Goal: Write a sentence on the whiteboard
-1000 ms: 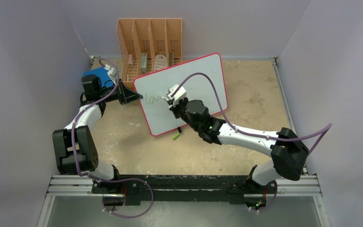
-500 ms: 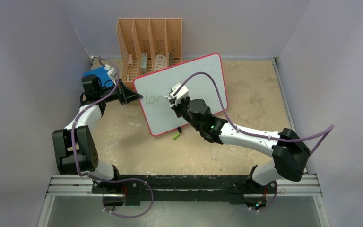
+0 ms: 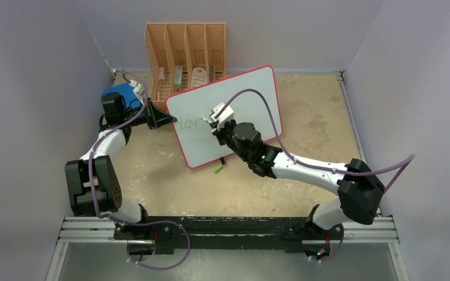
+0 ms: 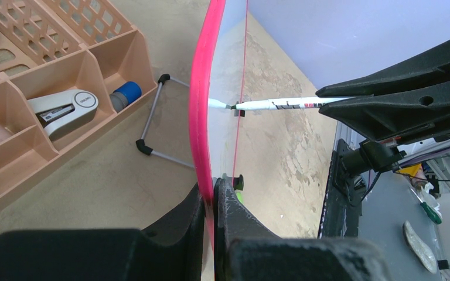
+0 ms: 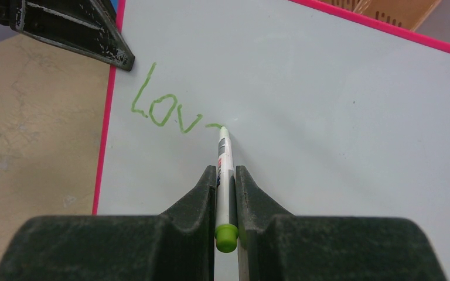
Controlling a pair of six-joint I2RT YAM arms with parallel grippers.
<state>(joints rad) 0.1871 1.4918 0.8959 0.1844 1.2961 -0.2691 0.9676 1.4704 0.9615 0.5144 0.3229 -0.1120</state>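
The whiteboard [image 3: 240, 99] stands tilted mid-table, white with a red-pink rim. My left gripper [image 3: 165, 120] is shut on its left edge; the left wrist view shows the rim [image 4: 202, 105] pinched between the jaws. My right gripper [image 3: 212, 124] is shut on a white marker with a green end [image 5: 224, 175]; its tip touches the board. The sentence [image 5: 167, 111] reads only "Lov" plus a short stroke in green, near the board's left side [image 3: 187, 123]. The marker [image 4: 281, 105] also shows in the left wrist view, tip on the board.
A tan slotted organizer [image 3: 186, 55] with small items stands behind the board. A blue book [image 3: 121, 93] lies behind my left gripper. A green marker cap [image 3: 218, 168] lies on the table by the board's lower edge. The board's wire foot [image 4: 158, 117] rests near the organizer.
My right gripper with the marker has shifted slightly right along the board, adding a short stroke after "Lov". The left arm has not moved.
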